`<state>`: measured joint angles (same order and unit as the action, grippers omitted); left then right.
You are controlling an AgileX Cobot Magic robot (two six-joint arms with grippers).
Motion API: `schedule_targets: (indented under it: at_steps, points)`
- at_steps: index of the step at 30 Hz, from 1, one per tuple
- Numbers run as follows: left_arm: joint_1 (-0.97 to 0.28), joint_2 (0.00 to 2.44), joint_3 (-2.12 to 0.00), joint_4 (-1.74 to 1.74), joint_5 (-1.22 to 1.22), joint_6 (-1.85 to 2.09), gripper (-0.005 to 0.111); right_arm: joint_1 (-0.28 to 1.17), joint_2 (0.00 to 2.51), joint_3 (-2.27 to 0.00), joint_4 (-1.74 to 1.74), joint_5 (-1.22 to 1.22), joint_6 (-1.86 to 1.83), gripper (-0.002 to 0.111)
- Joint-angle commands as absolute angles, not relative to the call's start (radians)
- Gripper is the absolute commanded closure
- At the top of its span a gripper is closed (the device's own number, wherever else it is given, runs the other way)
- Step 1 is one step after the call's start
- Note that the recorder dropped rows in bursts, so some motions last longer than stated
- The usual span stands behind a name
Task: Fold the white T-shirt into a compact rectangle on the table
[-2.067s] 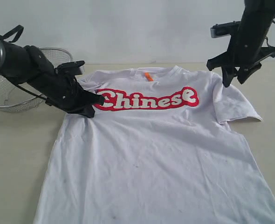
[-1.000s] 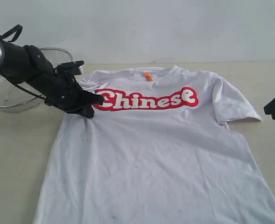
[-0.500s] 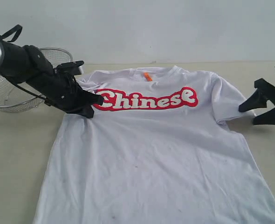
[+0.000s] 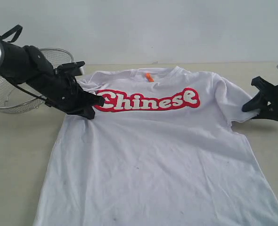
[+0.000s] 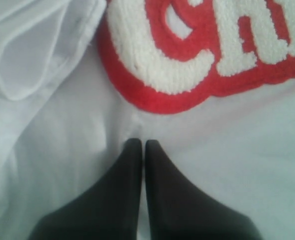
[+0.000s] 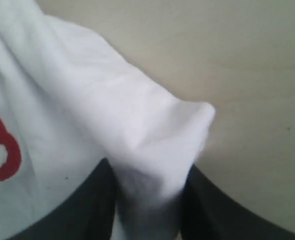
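The right end effector is closing around the end of the shirt's right sleeve, and the white cloth is bunching up between its two dark fingers. The left end effector is pressing its fingers tight together, with the tips resting on the shirt just beside the first red letter. I cannot tell if it is pinching any cloth.

The big pale surface is carrying everything. The white T-shirt is lying on it face up and mostly flat, with the neck toward the far wall. It is not folded yet. A wire-mesh basket is sitting behind the left arm, off the shirt. The red lettering is running across the chest, and a small orange neck tag is showing at the collar.

I think the shirt is going to feel light, soft and floppy. It is going to sag and wrinkle wherever nothing is holding it up. The fuzzy red letters are probably going to bend a bit less easily than the plain cloth. Good places to grab are the hems: the sleeve ends, the shoulders and the bottom corners. A pinch in the middle is likely just going to pull up a little tent.
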<state>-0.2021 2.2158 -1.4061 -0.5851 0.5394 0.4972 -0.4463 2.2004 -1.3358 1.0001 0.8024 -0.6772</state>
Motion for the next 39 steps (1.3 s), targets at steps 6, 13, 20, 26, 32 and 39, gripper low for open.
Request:
schedule_targets:
  at_steps: [6, 13, 20, 26, 32, 39]
  points:
    - [-0.191, 2.258, -1.379, -0.515, 0.602, 0.500, 0.102, -0.446, 2.203, -1.337, 0.938, 0.684, -0.792, 0.109]
    - [-0.191, 2.258, -1.379, -0.515, 0.613, 0.500, 0.102, -0.446, 2.151, -1.492, 0.929, 0.668, -0.774, 0.109]
    - [-0.191, 2.258, -1.379, -0.515, 0.620, 0.500, 0.102, -0.427, 2.155, -1.637, 0.877, 0.754, -0.731, 0.109]
    - [-0.191, 2.258, -1.379, -0.515, 0.625, 0.500, 0.102, -0.357, 2.153, -1.676, 0.817, 0.942, -0.727, 0.109]
    - [-0.191, 2.258, -1.379, -0.515, 0.629, 0.500, 0.102, -0.199, 2.147, -1.676, 0.691, 1.065, -0.708, 0.109]
    - [-0.191, 2.258, -1.379, -0.515, 0.629, 0.500, 0.102, -0.023, 2.146, -1.676, 0.505, 1.076, -0.634, 0.109]
